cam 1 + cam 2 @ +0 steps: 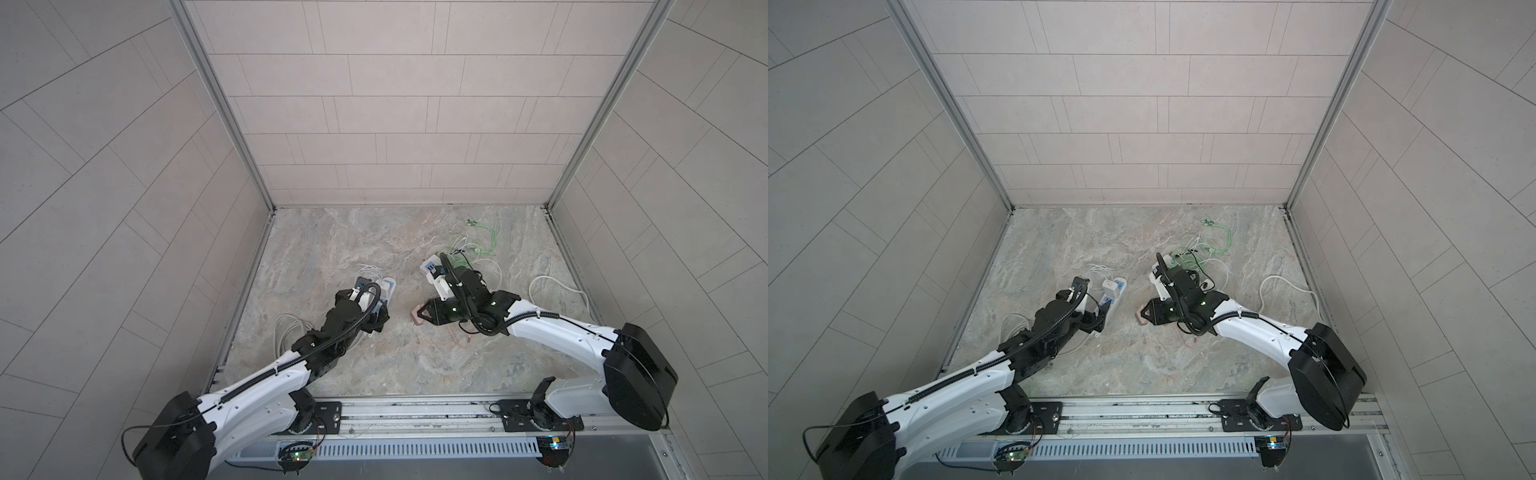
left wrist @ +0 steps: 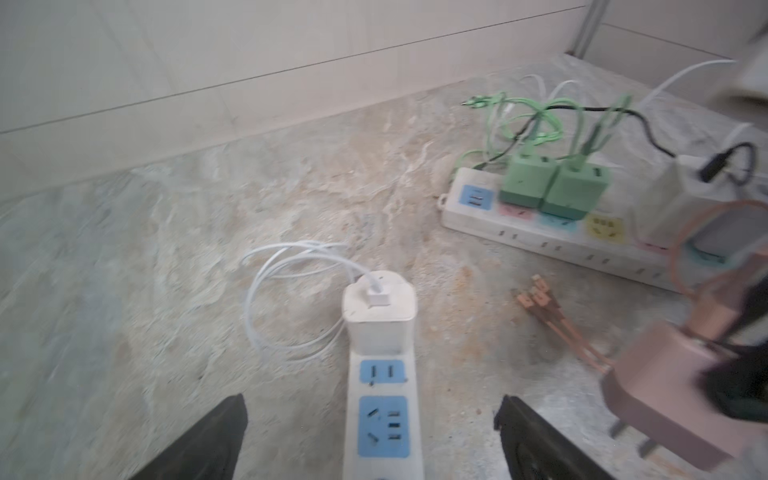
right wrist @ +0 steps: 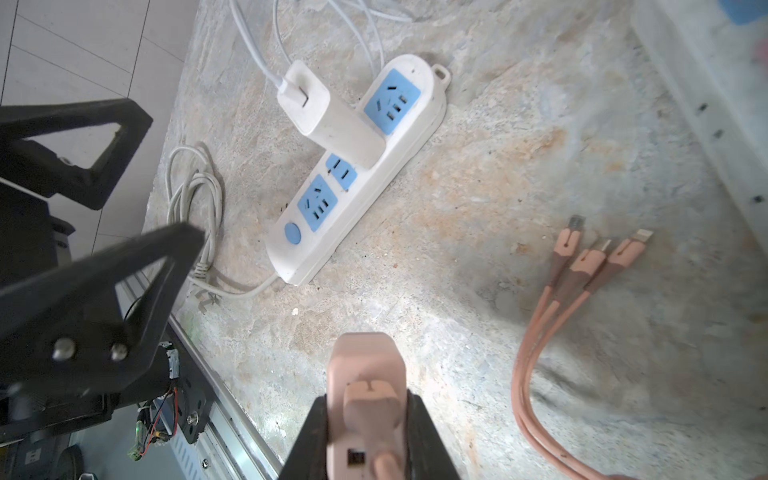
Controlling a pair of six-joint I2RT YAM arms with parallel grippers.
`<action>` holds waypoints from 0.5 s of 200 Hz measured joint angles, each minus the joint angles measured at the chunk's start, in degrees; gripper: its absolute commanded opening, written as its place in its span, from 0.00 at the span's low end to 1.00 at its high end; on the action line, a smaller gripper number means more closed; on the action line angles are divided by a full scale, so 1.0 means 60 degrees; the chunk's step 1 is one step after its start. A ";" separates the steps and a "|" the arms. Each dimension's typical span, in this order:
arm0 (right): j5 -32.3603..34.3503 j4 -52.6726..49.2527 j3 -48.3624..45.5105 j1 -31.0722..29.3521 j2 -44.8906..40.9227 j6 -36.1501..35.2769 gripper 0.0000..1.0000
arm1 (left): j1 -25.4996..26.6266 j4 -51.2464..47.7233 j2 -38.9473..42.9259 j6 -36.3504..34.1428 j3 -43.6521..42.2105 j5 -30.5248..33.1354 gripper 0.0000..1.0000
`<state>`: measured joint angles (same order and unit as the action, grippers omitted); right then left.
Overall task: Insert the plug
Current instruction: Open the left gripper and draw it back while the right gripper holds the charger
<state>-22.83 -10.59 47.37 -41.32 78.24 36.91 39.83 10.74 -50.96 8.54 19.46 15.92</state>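
Note:
My right gripper (image 3: pixel 368 401) is shut on the pink plug (image 3: pixel 361 361), a boxy charger with a pink cable in its back, held a little above the floor. Its two metal prongs show in the left wrist view on the plug (image 2: pixel 665 399). In both top views the plug (image 1: pixel 417 316) (image 1: pixel 1142 314) hangs mid-floor, right of the white power strip (image 1: pixel 1115 297). The strip (image 2: pixel 382 415) has blue sockets, and a white charger (image 2: pixel 378 311) is plugged into it. My left gripper (image 2: pixel 372 401) is open, its fingers straddling the strip's near end without touching it.
A second white power strip (image 2: pixel 540 237) with two green chargers (image 2: pixel 552 187) and tangled green, black and white cables lies at the right rear. A pink three-headed cable (image 3: pixel 582 266) lies on the floor. The strip's coiled cord (image 3: pixel 195 195) sits by the left wall.

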 measured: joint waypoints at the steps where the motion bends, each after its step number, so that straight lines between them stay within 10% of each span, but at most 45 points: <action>1: 0.0000 0.0000 0.0000 -0.0004 0.0000 0.0000 0.01 | -0.0018 -0.0025 0.0018 0.0033 -0.0007 0.0015 0.99; 55: 0.0106 0.0015 0.0000 -0.0051 -0.0011 0.0135 0.00 | -0.1009 -0.1588 0.1322 0.2157 -0.0135 0.0200 0.99; 100: 0.0178 0.0011 0.0000 -0.0051 -0.0189 0.0157 0.00 | -0.1381 -0.2280 -0.0229 0.3639 0.0189 -0.1053 0.99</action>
<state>-21.76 -10.52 47.37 -41.63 77.10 37.85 31.55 -2.94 -52.34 30.37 20.60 9.61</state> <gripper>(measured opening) 0.244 0.991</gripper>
